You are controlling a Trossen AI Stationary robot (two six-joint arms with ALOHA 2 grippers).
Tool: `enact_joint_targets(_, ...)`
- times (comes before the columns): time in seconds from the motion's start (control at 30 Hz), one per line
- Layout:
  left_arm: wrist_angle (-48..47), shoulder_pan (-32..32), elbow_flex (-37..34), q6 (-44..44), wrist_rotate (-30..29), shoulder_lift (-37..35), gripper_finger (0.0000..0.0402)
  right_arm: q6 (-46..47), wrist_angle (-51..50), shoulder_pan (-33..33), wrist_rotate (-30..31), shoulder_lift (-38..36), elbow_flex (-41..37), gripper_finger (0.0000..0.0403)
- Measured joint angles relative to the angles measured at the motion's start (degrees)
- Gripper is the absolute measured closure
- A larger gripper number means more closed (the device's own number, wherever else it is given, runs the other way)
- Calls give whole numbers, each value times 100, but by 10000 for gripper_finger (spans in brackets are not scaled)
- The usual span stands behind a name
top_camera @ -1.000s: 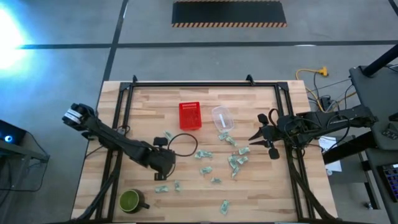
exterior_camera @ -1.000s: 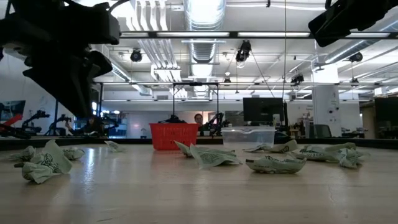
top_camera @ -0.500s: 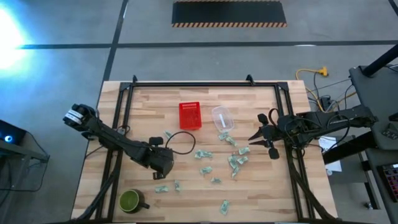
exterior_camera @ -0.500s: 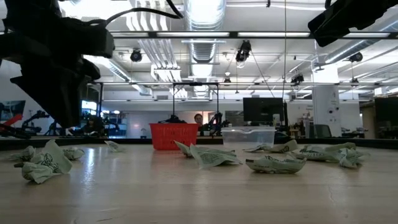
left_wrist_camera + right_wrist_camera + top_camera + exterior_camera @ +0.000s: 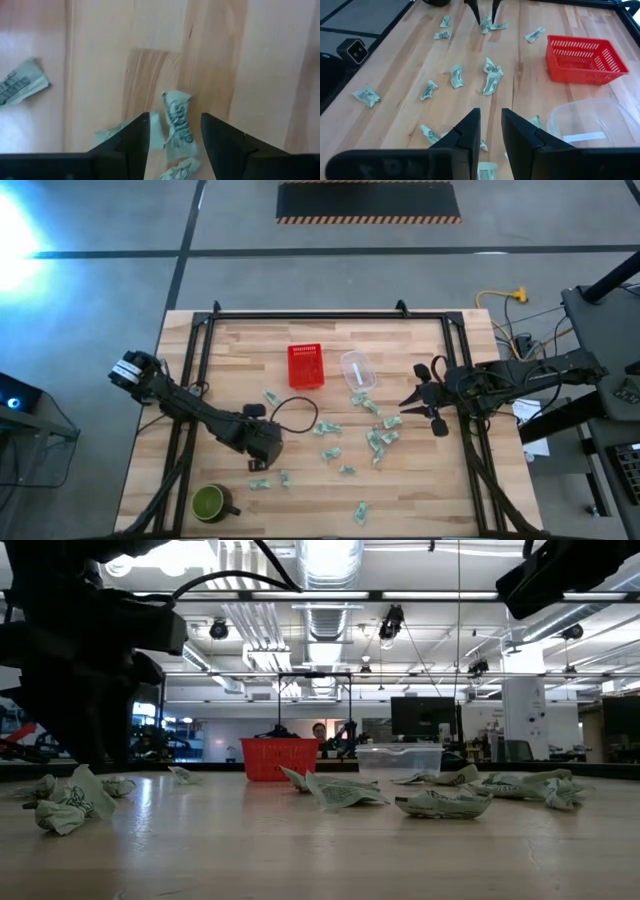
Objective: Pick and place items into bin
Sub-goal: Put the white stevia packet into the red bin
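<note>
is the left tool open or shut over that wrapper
Open: in the left wrist view the left tool has both fingers spread, with a crumpled wrapper lying between them on the table, not yet pinched.

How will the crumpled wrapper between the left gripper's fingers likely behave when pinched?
The wrapper looks thin and creased, so probably light and floppy, crushing rather than resisting the left gripper. Crumpled, it seems unlikely to roll; on smooth wood it might slide. Right gripper hovers apart.

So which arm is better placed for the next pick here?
Left. The left gripper is low over the table with its open fingers straddling a crumpled wrapper, ready to close. The right gripper hangs at the table's right side, beside the wrapper cluster, with nothing between its fingers.
</note>
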Motion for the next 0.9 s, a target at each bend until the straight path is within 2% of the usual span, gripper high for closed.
enact_joint_targets(0.57,164,-2,-199,146,-19,0,242,24,117,0,-15,2,-245,335)
enact_joint_targets(0.8,506,-5,-317,171,-25,0,243,30,150,0,-15,2,-245,335)
enact_joint_targets(0.9,829,-7,-470,274,17,0,256,35,186,0,-16,2,-245,335)
